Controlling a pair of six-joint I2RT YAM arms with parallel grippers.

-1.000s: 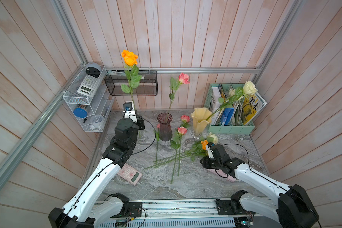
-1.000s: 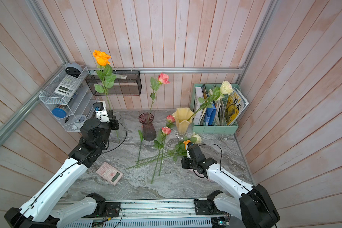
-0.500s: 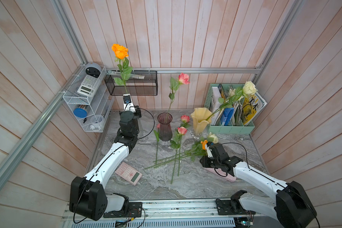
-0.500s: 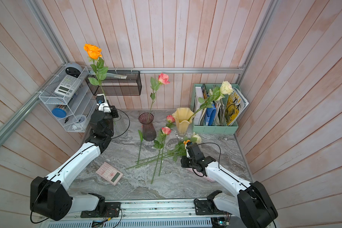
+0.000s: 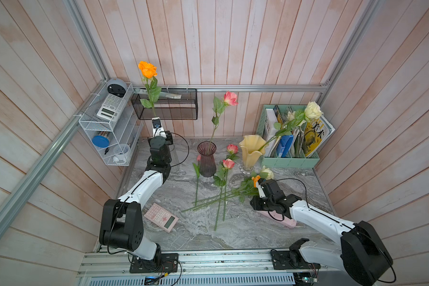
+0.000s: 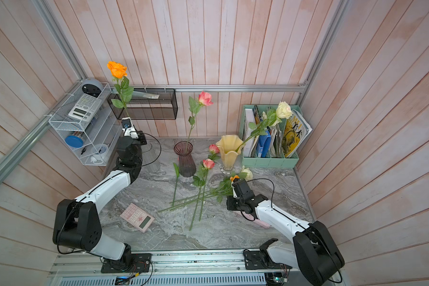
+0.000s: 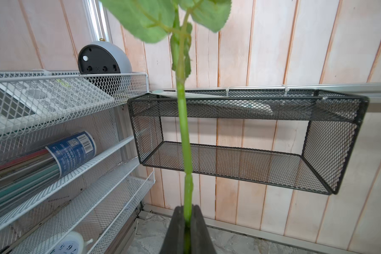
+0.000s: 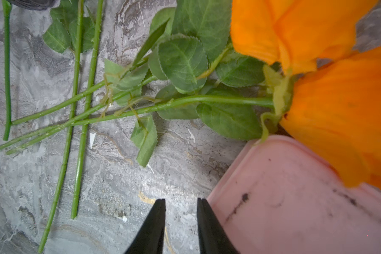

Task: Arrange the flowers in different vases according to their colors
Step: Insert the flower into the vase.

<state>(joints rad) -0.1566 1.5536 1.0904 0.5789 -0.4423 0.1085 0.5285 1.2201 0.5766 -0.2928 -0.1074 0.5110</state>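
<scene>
Two grippers: left gripper [image 7: 187, 210] clamped on the stem of an upright orange rose [image 5: 148, 69]; right gripper [image 8: 180, 203], jaws slightly apart, empty, over the table [image 8: 119, 187].

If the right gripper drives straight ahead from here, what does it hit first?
Probably a drooping green leaf, then the stem of the orange rose, lying crosswise ahead of the right gripper. The pink case sits just beside that line. The gripper is low over the table.

The marble table [image 5: 233, 237] bears a purple vase [image 5: 206, 159], a yellow vase [image 5: 250, 153] and a file holder [image 5: 290, 162]. Flowers [image 5: 244, 189] and a calculator [image 5: 161, 217] lie flat.
</scene>
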